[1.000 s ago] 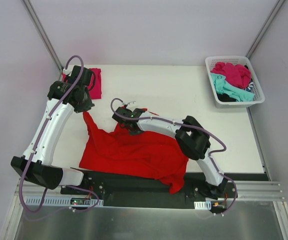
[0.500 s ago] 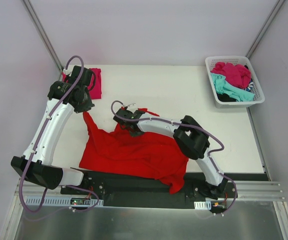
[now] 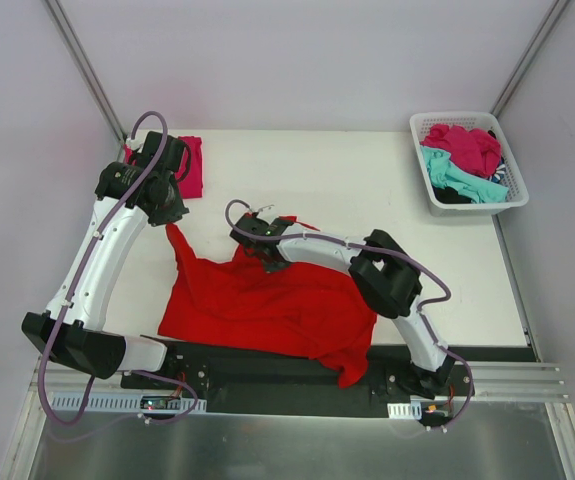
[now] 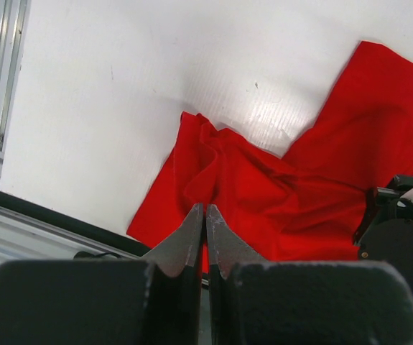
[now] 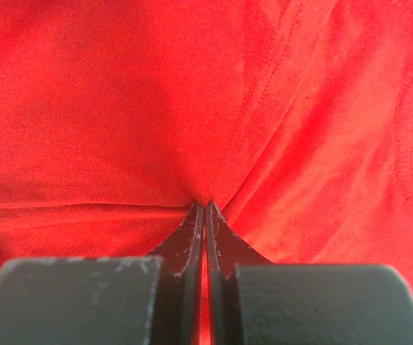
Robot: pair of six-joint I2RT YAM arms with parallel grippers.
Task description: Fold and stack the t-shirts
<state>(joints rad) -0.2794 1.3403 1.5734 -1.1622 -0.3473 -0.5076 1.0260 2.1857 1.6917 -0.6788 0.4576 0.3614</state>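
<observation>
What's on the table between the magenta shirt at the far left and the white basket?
Nothing: in the top view the table is bare from the magenta shirt to the white basket.

Your left gripper (image 4: 205, 210) is shut and empty above the red t-shirt (image 4: 285, 194) — the shirt sprawls over the white table (image 4: 120, 86).

The white table (image 3: 367, 180) carried a bright red t-shirt (image 3: 267, 305), which lay rumpled across its near half with one corner draped over the near edge. Its cloth lay below the closed left fingers (image 4: 184, 241) and bunched between the closed right fingers (image 5: 188, 241). A folded magenta t-shirt (image 3: 193, 165) lay just beyond the left fingers. A white lattice basket (image 3: 515, 203) stood well to the right of the right fingers, at the far corner.
</observation>
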